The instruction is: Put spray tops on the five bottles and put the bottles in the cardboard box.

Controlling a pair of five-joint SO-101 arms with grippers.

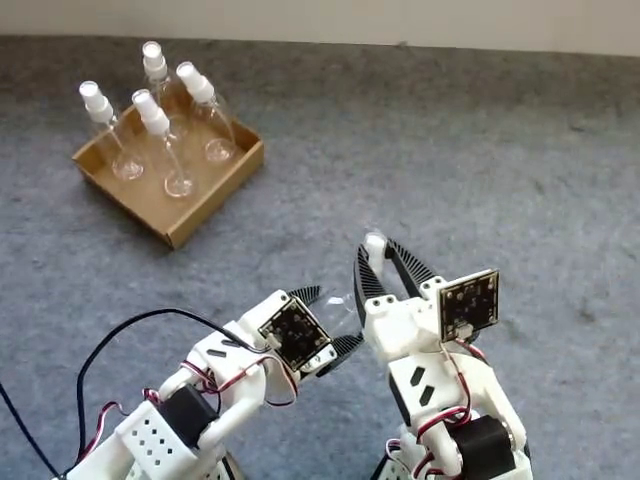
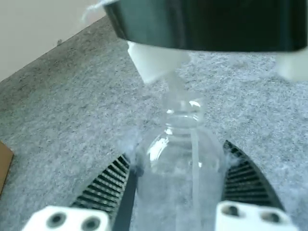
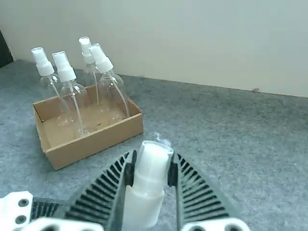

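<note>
Far left on the grey carpet (image 1: 450,150), a cardboard box (image 1: 200,222) with four bottles (image 1: 178,165) standing up inside, all with white spray tops (image 1: 152,112) on. Well apart from the box, near the middle, the left gripper (image 1: 330,320), fingers clamped on both sides of the fifth bottle (image 2: 178,168), clear as glass. Just to the right, the right gripper (image 1: 380,250), fingers pinched tight on the last spray top (image 3: 148,180). That top just above the bottle's neck, thin tube down inside the bottle.
</note>
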